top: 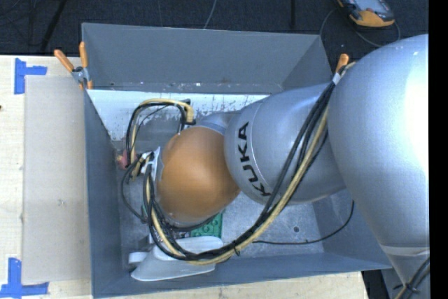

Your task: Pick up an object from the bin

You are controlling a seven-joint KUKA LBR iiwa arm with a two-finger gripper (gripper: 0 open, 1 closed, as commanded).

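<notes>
A green flat thing (211,226) with a pale pattern peeks out from under the orange dome, toward the bin's front. Just in front of it lies a white, curved, flat thing (183,257), reaching to the front wall, with a smaller pale grey piece (138,258) at its left end. A small pinkish thing (122,160) lies against the bin's left wall. The dome and the arm hide whatever else lies in the middle of the bin.
The arm comes in from the right and covers the bin's middle and right. Its orange dome and black and yellow cables hang over the centre left. The cables loop close to the left wall and over the white thing.
</notes>
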